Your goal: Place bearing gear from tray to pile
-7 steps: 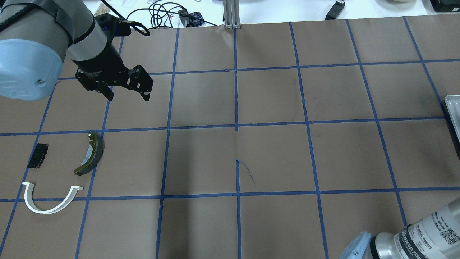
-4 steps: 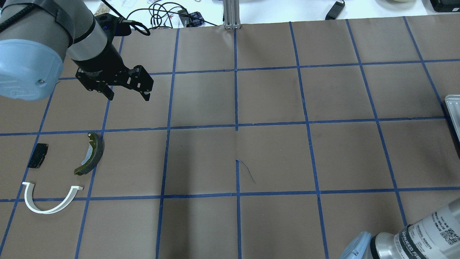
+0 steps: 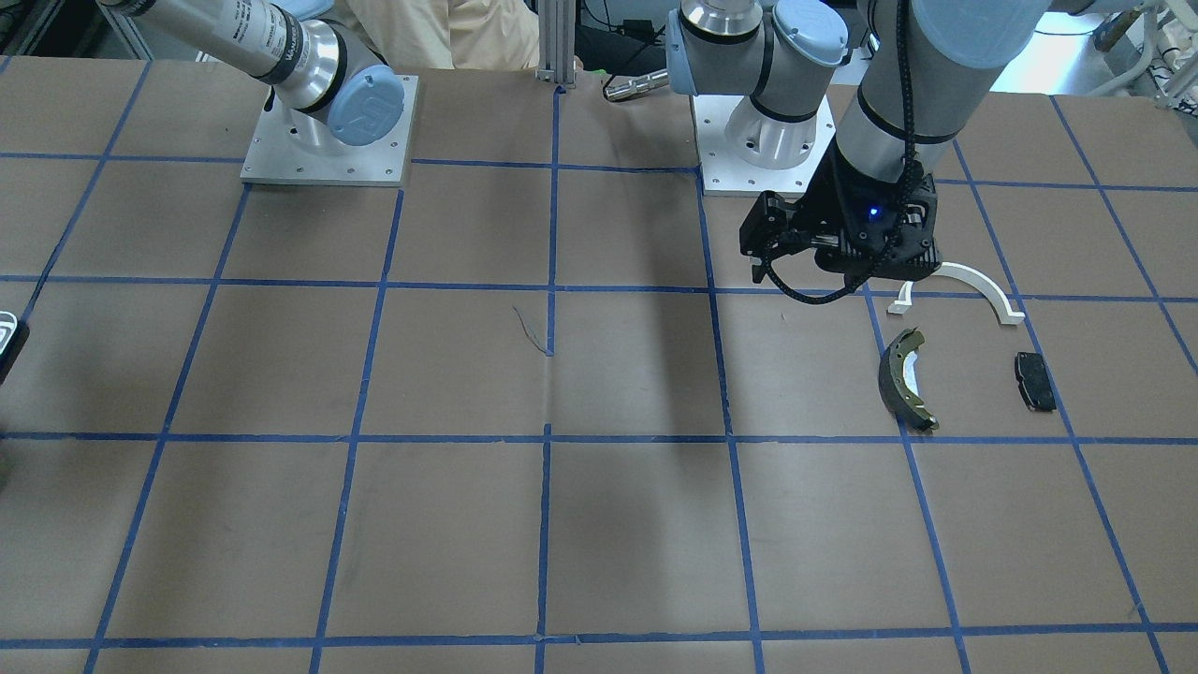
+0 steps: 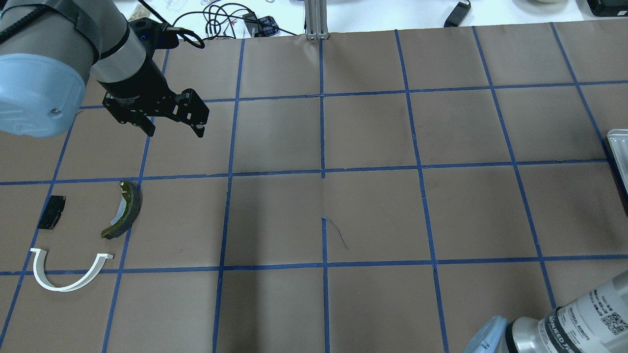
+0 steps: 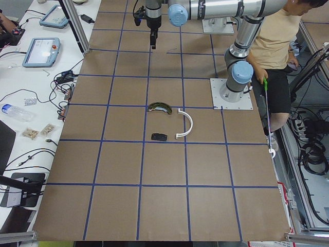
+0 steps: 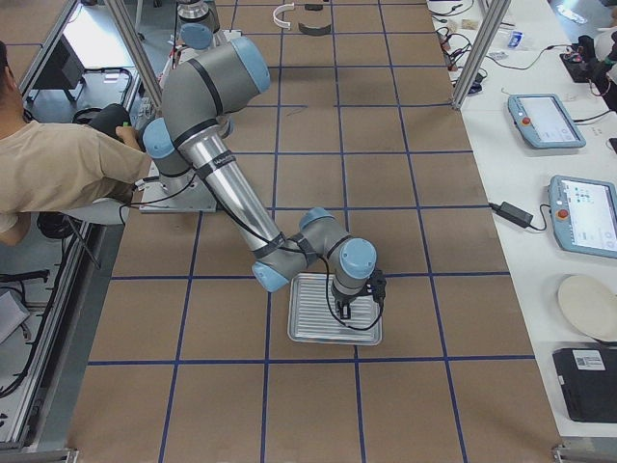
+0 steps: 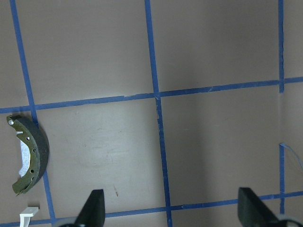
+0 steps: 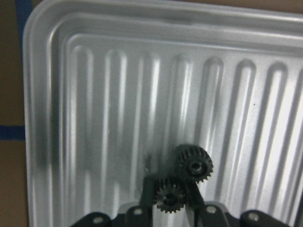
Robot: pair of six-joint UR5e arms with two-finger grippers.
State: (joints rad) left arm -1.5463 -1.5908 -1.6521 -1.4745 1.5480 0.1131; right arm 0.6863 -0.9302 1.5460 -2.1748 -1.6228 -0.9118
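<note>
My right gripper [image 8: 169,188]: down inside the tray; fingers drawn narrow, pressed on either side of the smaller toothed wheel of the bearing gear.
Bearing gear [image 8: 194,166]: dark, a small toothed wheel and a larger one side by side; it lies on the ribbed floor of the tray, not yet lifted; well apart from the pile.
Tray [image 6: 313,323]: silvery, ribbed, with a rounded rim; it sits at my right end of the table [image 4: 373,206].
My left gripper [image 4: 175,131]: fingers spread wide, nothing between them; it hangs above the brown paper, near the pile.
Pile [image 4: 125,211]: at my left end of the table; a curved brake shoe [image 7: 40,151] with olive lining, a small black pad [image 4: 51,212] beside it, a white arched strip [image 4: 63,289] nearer my base; the three lie close but apart, none touching.
</note>
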